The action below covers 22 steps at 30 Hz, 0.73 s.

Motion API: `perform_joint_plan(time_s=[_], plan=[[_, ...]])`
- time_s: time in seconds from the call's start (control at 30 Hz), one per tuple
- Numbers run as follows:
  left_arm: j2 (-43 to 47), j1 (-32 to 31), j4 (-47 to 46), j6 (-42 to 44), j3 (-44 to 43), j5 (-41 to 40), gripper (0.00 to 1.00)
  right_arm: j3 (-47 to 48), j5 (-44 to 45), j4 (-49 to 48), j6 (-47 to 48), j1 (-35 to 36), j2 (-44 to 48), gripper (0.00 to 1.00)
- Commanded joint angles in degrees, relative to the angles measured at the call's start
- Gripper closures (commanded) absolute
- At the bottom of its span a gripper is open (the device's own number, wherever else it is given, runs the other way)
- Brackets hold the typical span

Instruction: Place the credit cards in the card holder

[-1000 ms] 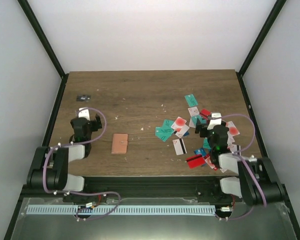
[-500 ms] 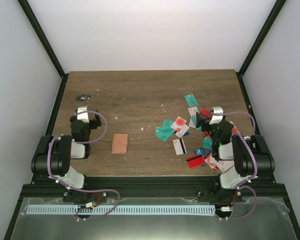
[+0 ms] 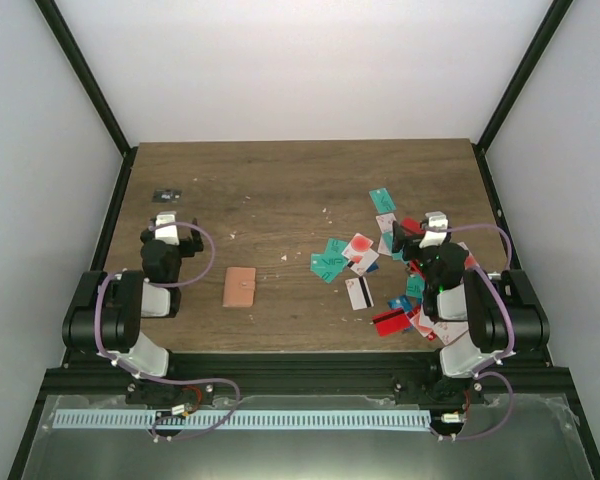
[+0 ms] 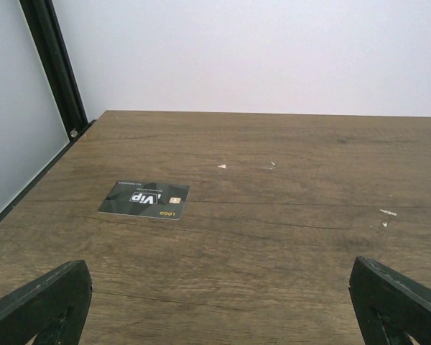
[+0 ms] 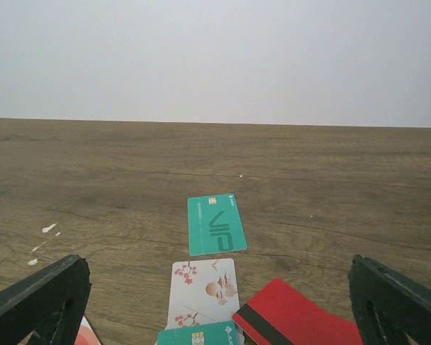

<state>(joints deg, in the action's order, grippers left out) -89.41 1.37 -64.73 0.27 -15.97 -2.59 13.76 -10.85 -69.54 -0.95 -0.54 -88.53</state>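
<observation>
Two pairs of fingers stand wide apart, empty: left gripper (image 4: 215,316), right gripper (image 5: 215,309). Only the top view shows the card holder (image 3: 240,287), left of the credit cards (image 3: 360,250); the left wrist view shows one black card (image 4: 144,200).

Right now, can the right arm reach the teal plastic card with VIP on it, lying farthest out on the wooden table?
Probably yes. The teal plastic card lies flat straight ahead of the open right gripper, with nothing over it; a white-pink blossom card, another teal card and a red card sit between them.
</observation>
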Motion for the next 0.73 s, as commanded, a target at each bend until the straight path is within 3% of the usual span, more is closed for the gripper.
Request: perform_joint_plan(time_s=[0.0,0.7], plan=[[0.1,0.1,-2.3,0.5,-0.3,1.5,0.00,0.1,1.0,-1.9,0.0,0.0,0.3,0.00],[0.1,0.1,-2.3,0.5,-0.3,1.5,0.00,0.2,1.0,-1.8,0.0,0.0,0.2,0.00]])
